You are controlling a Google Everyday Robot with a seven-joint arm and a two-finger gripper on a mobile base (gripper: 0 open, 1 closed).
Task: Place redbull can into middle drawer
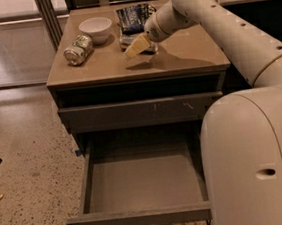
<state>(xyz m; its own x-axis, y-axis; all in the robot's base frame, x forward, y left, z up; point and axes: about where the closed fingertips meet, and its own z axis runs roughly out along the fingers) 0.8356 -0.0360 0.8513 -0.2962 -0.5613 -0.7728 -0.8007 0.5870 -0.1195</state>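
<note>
My gripper (pixel 137 46) is low over the middle of the cabinet top (pixel 185 54), reaching in from the right. A slim silvery redbull can (pixel 123 38) shows just behind and left of it, partly hidden by it; I cannot tell if they touch. The middle drawer (pixel 143 184) is pulled wide open at the bottom, its grey-brown floor bare. A green-and-white can (pixel 78 49) lies on its side at the left of the top.
A white bowl (pixel 96 28) stands at the back left, and a dark snack bag (pixel 133 15) lies at the back behind the gripper. A closed drawer front with pale scratches (pixel 141 112) sits above the open drawer. My white arm fills the right foreground.
</note>
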